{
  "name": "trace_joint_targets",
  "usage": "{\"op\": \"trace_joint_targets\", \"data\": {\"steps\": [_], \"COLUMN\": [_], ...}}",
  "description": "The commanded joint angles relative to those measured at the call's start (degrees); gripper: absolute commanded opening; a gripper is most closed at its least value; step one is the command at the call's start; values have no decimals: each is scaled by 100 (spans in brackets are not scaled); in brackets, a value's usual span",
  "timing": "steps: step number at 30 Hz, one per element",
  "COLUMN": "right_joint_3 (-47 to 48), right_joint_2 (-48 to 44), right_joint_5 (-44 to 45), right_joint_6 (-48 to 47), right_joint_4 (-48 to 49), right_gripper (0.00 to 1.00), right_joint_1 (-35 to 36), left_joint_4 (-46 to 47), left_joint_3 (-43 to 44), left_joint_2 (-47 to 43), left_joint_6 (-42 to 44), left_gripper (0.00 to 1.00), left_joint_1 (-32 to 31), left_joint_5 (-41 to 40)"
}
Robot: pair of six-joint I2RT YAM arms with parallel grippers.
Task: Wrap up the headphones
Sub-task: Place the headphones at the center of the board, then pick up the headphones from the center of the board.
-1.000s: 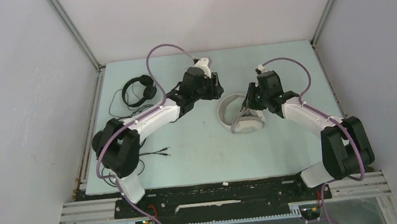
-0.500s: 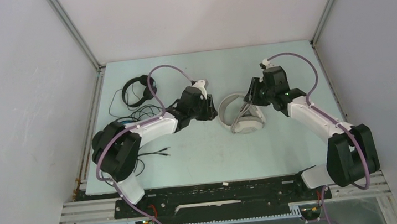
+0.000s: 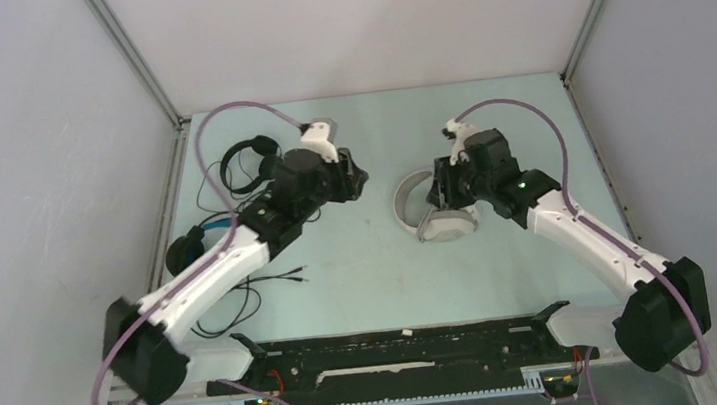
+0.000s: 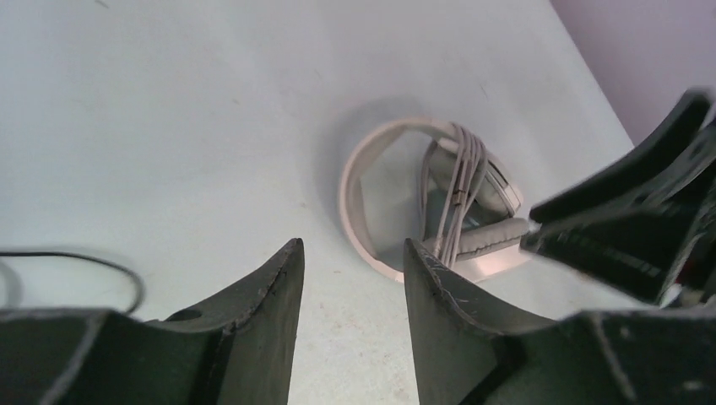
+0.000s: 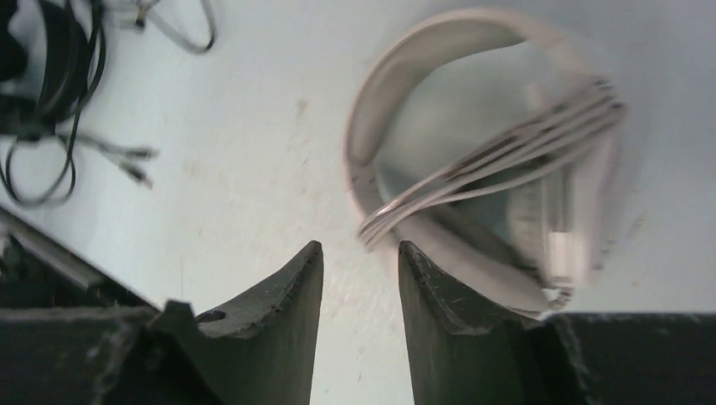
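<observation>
The white headphones [image 3: 433,212] lie on the table centre-right, their pale cable wound across the band; they also show in the left wrist view [image 4: 397,194] and the right wrist view [image 5: 473,152]. My right gripper [image 3: 441,186] hovers at their right side, open and empty [image 5: 359,245]. My left gripper [image 3: 356,177] is open and empty [image 4: 350,245], a little left of them. The slim black headphones [image 3: 250,162] lie at the far left. The bulkier black headphones [image 3: 185,251] with blue lining lie partly under my left arm.
Loose black cables with plugs [image 3: 277,276] sprawl on the left of the table, also in the right wrist view [image 5: 127,160]. A black cable loop [image 4: 84,257] lies by my left fingers. Enclosure walls and metal rails border the table.
My left gripper has drawn back left, away from the white headphones, and its arm has swung out. My right gripper has shifted slightly left over the headset. The headset has not moved.
</observation>
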Motion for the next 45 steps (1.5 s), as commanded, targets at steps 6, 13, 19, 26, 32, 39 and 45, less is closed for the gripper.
{"op": "trace_joint_targets", "data": {"steps": [6, 13, 19, 26, 32, 39, 45], "right_joint_3": [-103, 49, 116, 307, 402, 847, 1213], "right_joint_2": [522, 1813, 2530, 2963, 3003, 3109, 3285], "right_joint_5": [-142, 331, 1132, 1509, 1695, 1838, 1480], "right_joint_6": [-887, -1364, -1614, -1962, -2012, -2002, -1703], "right_joint_4": [201, 691, 920, 806, 783, 494, 291], "right_gripper": [35, 32, 30, 30, 29, 29, 29], "right_joint_1": [1559, 2111, 2138, 1931, 1602, 1001, 138], "left_joint_4": [-1746, -2222, -2253, -2303, -2257, -2206, -2256], "left_joint_3": [-132, -676, -1214, -1192, -1203, -1145, -1166], "left_joint_2": [-2453, -4120, -4801, -4835, -4791, -4685, -4506], "left_joint_6": [711, 927, 1142, 1204, 1251, 1274, 1283], "left_gripper": [53, 61, 66, 67, 67, 68, 69], "left_joint_1": [-1, 2, -3, -4, -2, -2, 31], "left_joint_5": [-2152, -2431, -3114, -3145, -3116, -3170, -3178]}}
